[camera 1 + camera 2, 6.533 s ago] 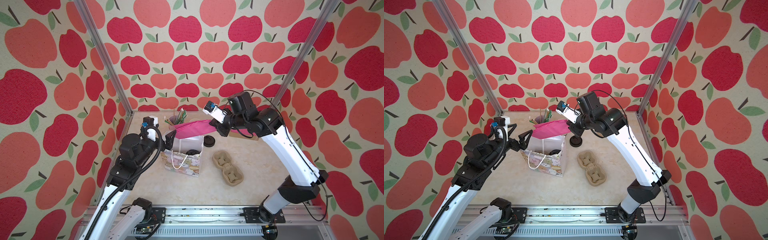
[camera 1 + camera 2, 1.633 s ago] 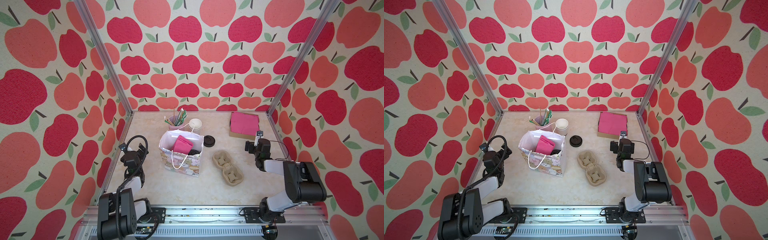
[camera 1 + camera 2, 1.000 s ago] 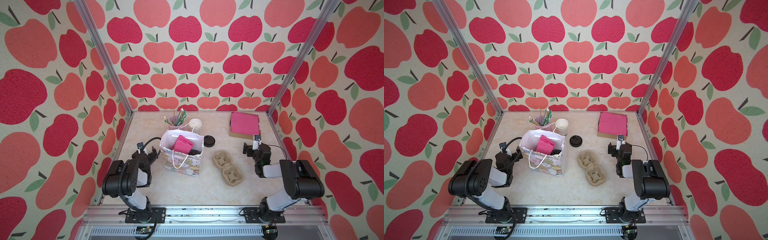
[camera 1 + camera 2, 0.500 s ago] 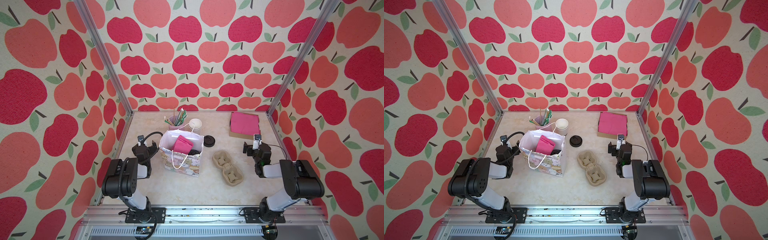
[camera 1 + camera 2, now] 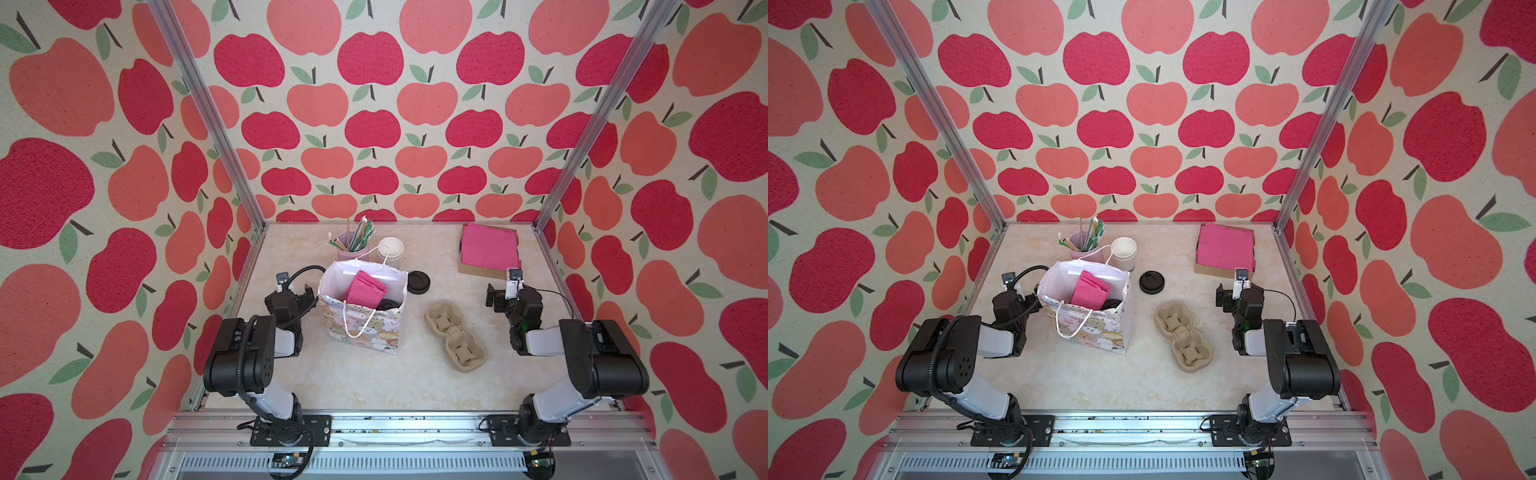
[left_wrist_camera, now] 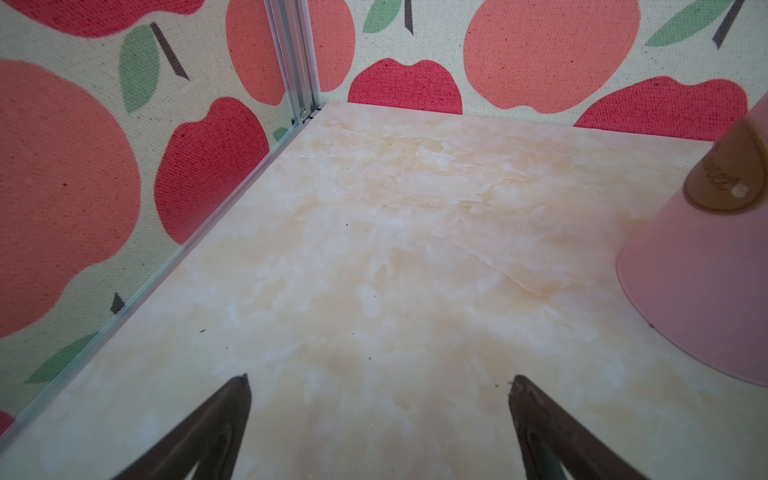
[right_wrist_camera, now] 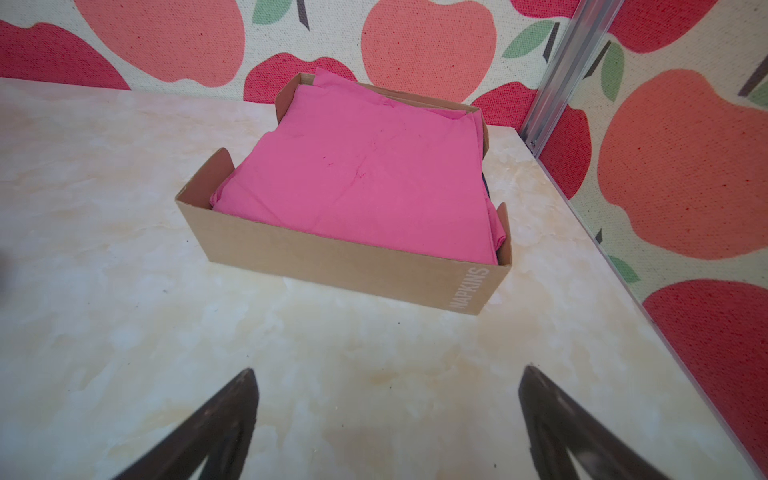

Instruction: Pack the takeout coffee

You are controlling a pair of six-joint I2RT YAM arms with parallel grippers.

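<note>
Of the takeout coffee point(image 5: 388, 304) I see only a dark round top, low in the right corner of the cat-print gift bag point(image 5: 365, 332). It sits beside a folded pink napkin point(image 5: 363, 289). The bag's walls hide the cup body, so I cannot read any lettering. The bag also covers the foot of the stack of white cups point(image 5: 390, 249) behind it. My left wrist view cuts off the pink straw cup point(image 6: 706, 270) at the frame edge, and its straws show only in both top views.

Both my arms are folded low, elbows raised near the front rail, wrists down close to the table point(image 5: 353, 382) and pointing at the back wall. My left tool point(image 6: 379, 380) has its jaws wide apart over bare table, with nothing between them. It is just beside the bag's left wall. My right tool point(image 7: 386, 374) is likewise spread and holds nothing. It is near the cardboard napkin box point(image 7: 345, 257), which is full of pink napkins point(image 7: 365, 166).

The left tool sits between the bag and the side wall's metal rail. The right one has the side wall close by. A spare black lid point(image 5: 417, 282) lies just right of the bag. The pulp cup carrier point(image 5: 455, 334) lies between the bag and my right arm, apart from both. The widest bare stretch is the table's front, between my two bases.
</note>
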